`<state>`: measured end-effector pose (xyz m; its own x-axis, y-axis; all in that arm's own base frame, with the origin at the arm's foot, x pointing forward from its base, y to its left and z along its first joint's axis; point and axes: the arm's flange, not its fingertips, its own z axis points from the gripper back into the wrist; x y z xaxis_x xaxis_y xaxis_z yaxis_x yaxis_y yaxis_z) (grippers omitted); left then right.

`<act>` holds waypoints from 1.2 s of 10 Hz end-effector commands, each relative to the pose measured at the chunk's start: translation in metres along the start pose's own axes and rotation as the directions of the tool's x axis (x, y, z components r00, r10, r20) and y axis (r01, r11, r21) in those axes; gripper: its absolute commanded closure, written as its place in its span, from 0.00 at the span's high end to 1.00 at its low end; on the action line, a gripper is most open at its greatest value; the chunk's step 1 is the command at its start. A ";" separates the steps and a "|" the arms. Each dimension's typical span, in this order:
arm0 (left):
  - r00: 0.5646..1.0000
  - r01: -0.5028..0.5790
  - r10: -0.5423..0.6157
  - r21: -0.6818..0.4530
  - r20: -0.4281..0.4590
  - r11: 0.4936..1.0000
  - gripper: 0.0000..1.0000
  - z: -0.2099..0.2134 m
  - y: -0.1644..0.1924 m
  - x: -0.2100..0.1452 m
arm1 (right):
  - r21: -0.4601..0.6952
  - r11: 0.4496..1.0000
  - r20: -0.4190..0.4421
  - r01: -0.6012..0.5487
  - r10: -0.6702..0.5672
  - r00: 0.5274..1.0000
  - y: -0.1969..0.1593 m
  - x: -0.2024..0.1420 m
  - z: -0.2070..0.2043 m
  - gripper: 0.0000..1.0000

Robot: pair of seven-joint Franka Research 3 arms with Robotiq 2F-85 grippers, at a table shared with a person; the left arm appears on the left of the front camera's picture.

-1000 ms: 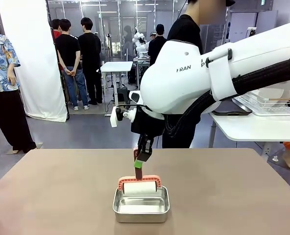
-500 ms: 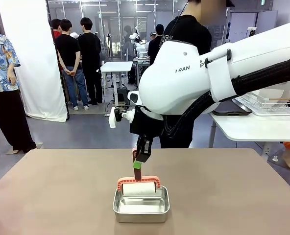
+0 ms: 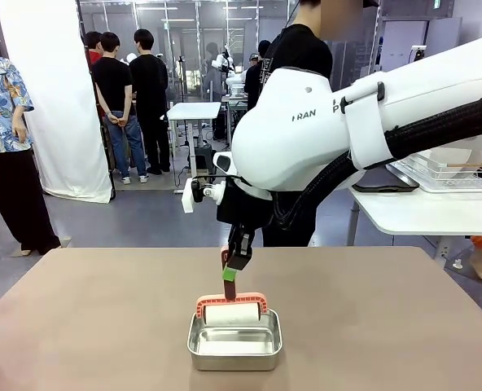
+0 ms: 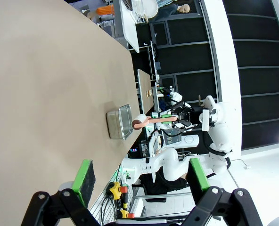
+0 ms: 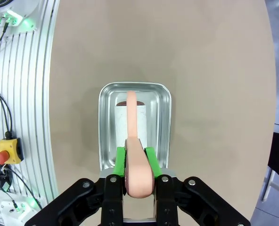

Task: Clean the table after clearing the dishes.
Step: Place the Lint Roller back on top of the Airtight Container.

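1. Spreading across the whole foreground, the taupe-brown table (image 3: 94, 326) carries a steel rectangular pan (image 3: 234, 346) near its middle, toward the robot's edge.
2. Lint roller (image 3: 231, 310): salmon frame and white roll, hanging just over the pan's far half; whether it touches the pan cannot be told.
3. Right gripper (image 3: 232, 268): clamped on the roller's salmon handle (image 5: 137, 165), pointing down.
4. Left gripper (image 4: 139, 179): jaws wide apart, holding nothing, above the bare tabletop, well apart from the pan.
5. Person in black (image 3: 300, 50): standing beyond the far edge.

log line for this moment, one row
right gripper: shut on roller handle | roller: over steel pan | left gripper: open | table
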<state>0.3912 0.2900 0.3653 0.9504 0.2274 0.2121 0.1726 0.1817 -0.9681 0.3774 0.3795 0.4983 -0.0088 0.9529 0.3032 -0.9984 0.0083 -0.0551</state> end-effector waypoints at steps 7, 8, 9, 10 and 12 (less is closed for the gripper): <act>1.000 -0.001 0.001 0.000 0.006 1.000 1.00 0.001 -0.001 -0.003 | 0.034 0.997 0.017 0.069 -0.070 0.997 -0.011 -0.022 -0.047 0.21; 1.000 -0.001 0.001 0.000 0.006 1.000 1.00 0.001 -0.001 -0.003 | 0.036 0.997 0.024 0.068 -0.069 0.997 -0.015 -0.025 -0.050 0.21; 1.000 -0.001 0.001 0.000 0.006 1.000 1.00 0.001 -0.001 -0.003 | 0.034 0.998 0.039 0.050 -0.052 0.998 -0.024 -0.027 -0.051 0.21; 1.000 -0.001 0.001 0.000 0.006 1.000 1.00 0.001 -0.001 -0.003 | 0.040 0.998 0.049 0.051 -0.053 0.997 -0.034 -0.029 -0.052 0.21; 1.000 -0.001 0.001 0.000 0.006 1.000 1.00 0.001 -0.001 -0.003 | 0.043 0.998 0.084 0.037 -0.041 0.996 -0.049 -0.032 -0.056 0.21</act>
<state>0.3912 0.2900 0.3653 0.9504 0.2274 0.2122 0.1726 0.1817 -0.9681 0.4234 0.3650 0.4403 0.0625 0.9387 0.3389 -0.9979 0.0652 0.0034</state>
